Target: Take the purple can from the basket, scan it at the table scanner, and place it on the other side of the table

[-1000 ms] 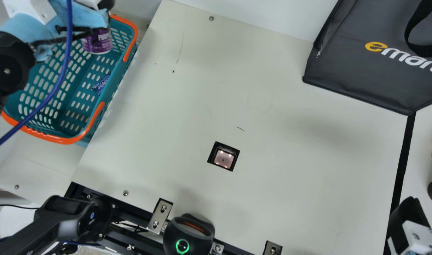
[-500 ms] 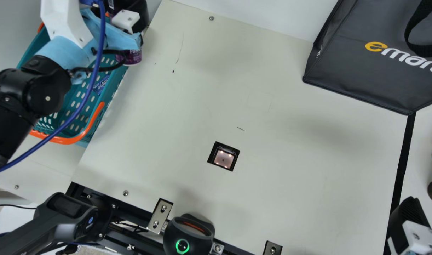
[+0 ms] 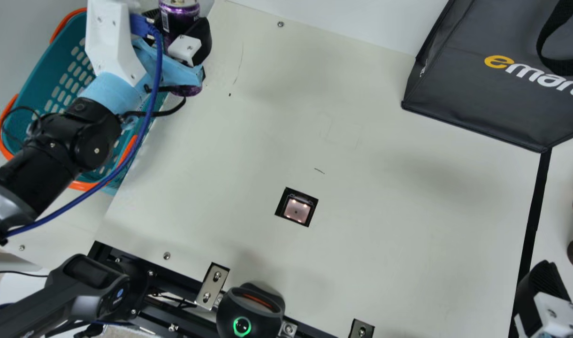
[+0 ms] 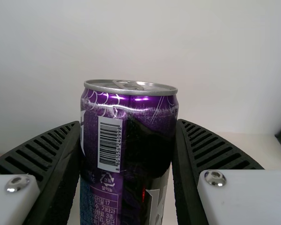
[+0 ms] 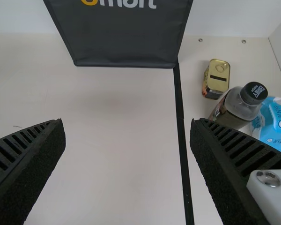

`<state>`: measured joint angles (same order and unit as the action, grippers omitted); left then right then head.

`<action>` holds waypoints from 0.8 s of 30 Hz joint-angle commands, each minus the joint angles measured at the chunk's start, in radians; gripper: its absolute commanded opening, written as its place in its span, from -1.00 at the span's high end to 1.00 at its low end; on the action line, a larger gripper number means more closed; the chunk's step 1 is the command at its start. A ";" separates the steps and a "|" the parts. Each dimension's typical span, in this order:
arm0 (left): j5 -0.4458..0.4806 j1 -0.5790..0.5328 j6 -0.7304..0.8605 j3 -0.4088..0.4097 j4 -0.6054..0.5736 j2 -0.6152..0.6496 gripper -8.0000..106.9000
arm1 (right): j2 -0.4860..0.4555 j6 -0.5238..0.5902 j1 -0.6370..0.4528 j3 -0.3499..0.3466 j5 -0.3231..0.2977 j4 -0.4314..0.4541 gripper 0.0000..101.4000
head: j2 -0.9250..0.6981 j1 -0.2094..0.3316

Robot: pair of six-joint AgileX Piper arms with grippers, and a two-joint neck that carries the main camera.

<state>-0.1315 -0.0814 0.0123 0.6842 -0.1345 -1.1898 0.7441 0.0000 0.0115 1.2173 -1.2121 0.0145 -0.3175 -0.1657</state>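
Clearly, we had the purple can (image 3: 179, 19) gripped by the left end effector (image 3: 177, 32), which the main view set where the basket (image 3: 49, 77) met the surface (image 3: 385, 225). From above we saw the pale lid of the can and part of its purple side, with the arm's white and light-blue parts and a blue cable (image 3: 126, 162) crossing over the basket. The left wrist view gave us more: there the left end effector (image 4: 129, 124) pressed a ribbed finger to each side of the can, which stood upright, and its barcode (image 4: 110, 143) faced us, along with the pull tab on its lid. The main view, for its part, showed us the scanner (image 3: 296, 210), a lit square window set into the surface, well apart from the can. At that view's right edge we caught the right end effector (image 3: 544, 286), beside the black strip (image 3: 532, 211) running along the surface from the dark bag (image 3: 492, 94). In the right wrist view we found the right end effector (image 5: 126, 124) open, its two fingers wide apart. That view let us make out, past the strip, a small gold-topped tin (image 5: 216, 77), a dark-capped bottle (image 5: 234, 110) near it, and a blue-and-white packet (image 5: 274, 122) just beside the bottle; at the main view's edge we had merely slivers of the tin and the bottle.
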 commanded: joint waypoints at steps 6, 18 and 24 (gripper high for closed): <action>-0.138 -0.020 0.057 -0.048 -0.063 -0.071 1.00 | 0.000 0.000 0.000 0.000 -0.001 0.000 -0.87 | -0.004 0.027; -0.316 -0.110 0.137 0.016 -0.180 -0.284 1.00 | 0.000 0.000 0.000 0.000 -0.001 0.000 -0.87 | -0.004 0.027; -0.375 -0.124 0.128 0.064 -0.173 -0.385 1.00 | 0.000 0.000 0.000 0.000 -0.001 0.000 -0.87 | -0.004 0.027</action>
<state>-0.4976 -0.2034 0.1439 0.7411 -0.3118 -1.5474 0.7441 0.0000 0.0115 1.2173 -1.2129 0.0145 -0.3191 -0.1657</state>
